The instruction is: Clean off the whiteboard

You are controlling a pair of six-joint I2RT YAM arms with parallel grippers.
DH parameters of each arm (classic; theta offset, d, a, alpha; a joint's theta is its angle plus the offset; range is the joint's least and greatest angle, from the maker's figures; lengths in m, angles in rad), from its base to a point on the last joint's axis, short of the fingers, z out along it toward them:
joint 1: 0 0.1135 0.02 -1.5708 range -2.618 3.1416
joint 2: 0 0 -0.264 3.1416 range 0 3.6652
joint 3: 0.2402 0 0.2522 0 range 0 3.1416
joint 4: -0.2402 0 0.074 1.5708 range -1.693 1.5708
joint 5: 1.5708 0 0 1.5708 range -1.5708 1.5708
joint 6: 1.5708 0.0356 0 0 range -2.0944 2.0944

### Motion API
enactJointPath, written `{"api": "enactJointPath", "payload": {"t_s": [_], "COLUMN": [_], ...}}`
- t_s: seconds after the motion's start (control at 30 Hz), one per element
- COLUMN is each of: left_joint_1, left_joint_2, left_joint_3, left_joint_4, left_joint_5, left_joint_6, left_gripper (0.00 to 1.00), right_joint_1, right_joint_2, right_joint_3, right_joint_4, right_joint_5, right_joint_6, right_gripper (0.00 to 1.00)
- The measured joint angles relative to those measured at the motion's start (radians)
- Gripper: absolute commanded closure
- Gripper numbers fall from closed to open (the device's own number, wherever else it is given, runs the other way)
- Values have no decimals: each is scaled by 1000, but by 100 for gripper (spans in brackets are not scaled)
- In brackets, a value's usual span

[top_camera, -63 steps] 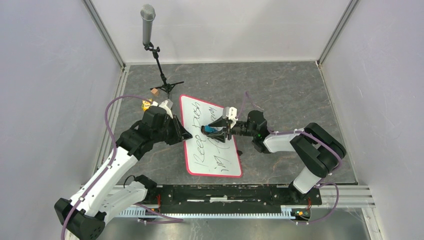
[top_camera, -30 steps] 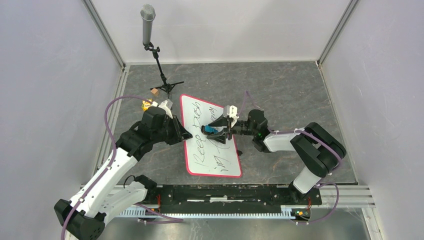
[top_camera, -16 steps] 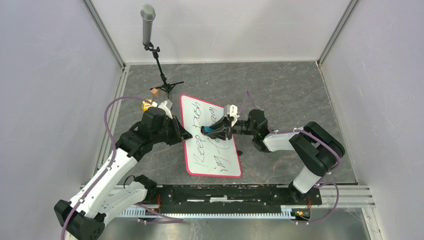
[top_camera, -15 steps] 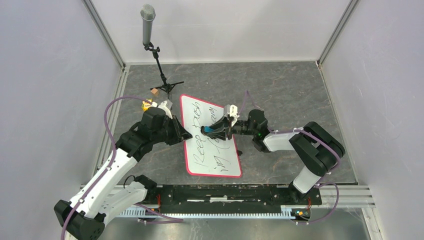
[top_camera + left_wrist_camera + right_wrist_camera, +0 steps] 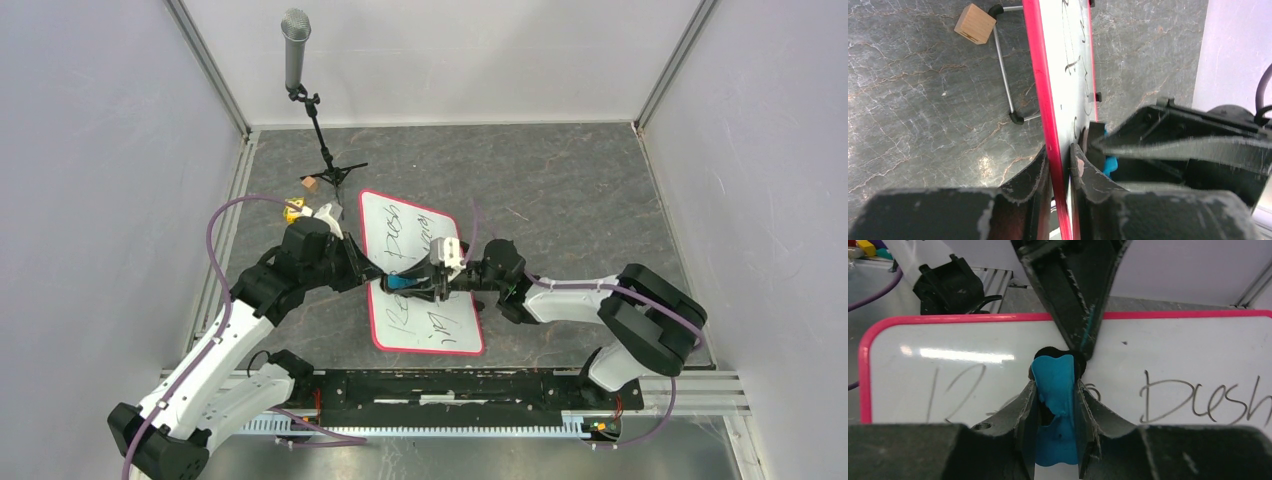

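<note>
The whiteboard (image 5: 432,318) is a white board with a pink-red rim and black handwriting, standing tilted on a stand on the grey table. My left gripper (image 5: 372,272) is shut on its left rim; in the left wrist view the red rim (image 5: 1045,95) runs between the two fingers (image 5: 1060,160). My right gripper (image 5: 400,283) is shut on a small blue eraser (image 5: 1054,385) and presses it on the board (image 5: 1173,355) near the left edge, close to the left gripper. Writing shows on both sides of the eraser.
A microphone on a small tripod stand (image 5: 296,40) stands at the back left. A small wooden cube (image 5: 976,24) lies by the stand's legs. A yellow item (image 5: 291,211) lies left of the board. Enclosure walls close in on all sides.
My right gripper has slid the eraser left and toward the near side across the board, from its middle to near the left rim. Some writing in the middle is gone. The left gripper has stayed put.
</note>
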Motion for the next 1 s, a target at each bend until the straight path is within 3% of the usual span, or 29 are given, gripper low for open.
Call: {"api": "enactJointPath", "payload": {"t_s": [0.1, 0.23, 0.4, 0.77, 1.0], "left_joint_1": [0, 0, 0, 0, 0], "left_joint_2": [-1, -3, -5, -8, -13], "left_joint_3": [-2, -6, -8, -9, -12], "left_joint_4": [0, 4, 4, 10, 15], "left_joint_5": [0, -2, -8, -8, -5], "left_joint_6": [0, -2, -2, -2, -2], "left_gripper": [98, 98, 98, 98, 98], "right_joint_1": [43, 55, 52, -146, -145], "right_joint_2": [-22, -22, -10, 78, 77], "right_joint_3": [-21, -41, -43, -65, -63], "right_joint_4": [13, 42, 50, -5, -39], "right_joint_5": [34, 100, 188, 371, 409], "right_joint_6": [-12, 1, 56, 245, 252], "right_gripper": [77, 85, 84, 82, 81]}}
